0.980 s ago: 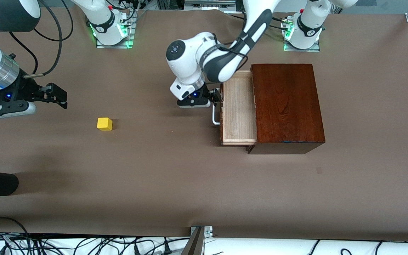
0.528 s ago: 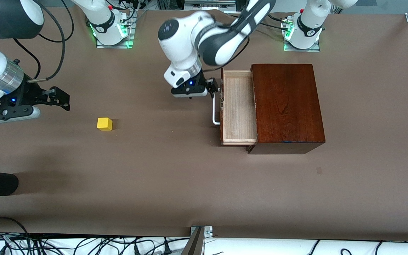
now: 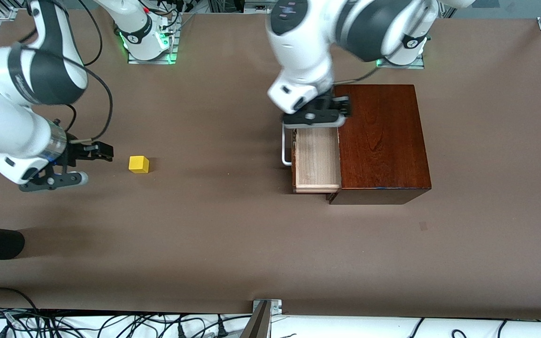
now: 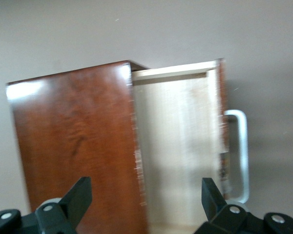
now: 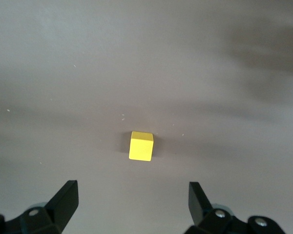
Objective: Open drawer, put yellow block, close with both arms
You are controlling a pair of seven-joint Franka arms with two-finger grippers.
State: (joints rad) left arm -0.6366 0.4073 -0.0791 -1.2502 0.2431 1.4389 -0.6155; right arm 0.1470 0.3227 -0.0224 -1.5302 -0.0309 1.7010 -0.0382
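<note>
The drawer [image 3: 316, 158] stands pulled out of the dark-brown wooden box [image 3: 381, 141], right of centre in the front view, its pale wood tray empty and its white bar handle [image 3: 285, 149] pointing toward the right arm's end of the tabletop [image 3: 233, 234]. The left gripper [image 3: 317, 114], on the arm that reaches down from the upper right of the front view, hangs over the part of the open drawer farthest from the front camera, at the edge where the tray meets the box top. In the left wrist view its fingers [image 4: 78, 197] stand spread wide with nothing between them, the box [image 4: 73, 146] and the open tray [image 4: 178, 151] showing in the gap and the handle to the right of it. The yellow block [image 3: 138, 164] sits alone on the bare tabletop in the left-centre of the front view, well apart from the drawer. The right gripper [image 3: 93, 152], on the arm entering from the upper left of the front view, hovers just beside the block on the right arm's end of the tabletop. Its fingers [image 5: 63, 202] are released and wide apart in the right wrist view, where the block [image 5: 140, 146] lies on the tabletop ahead of the gap between them, untouched.
</note>
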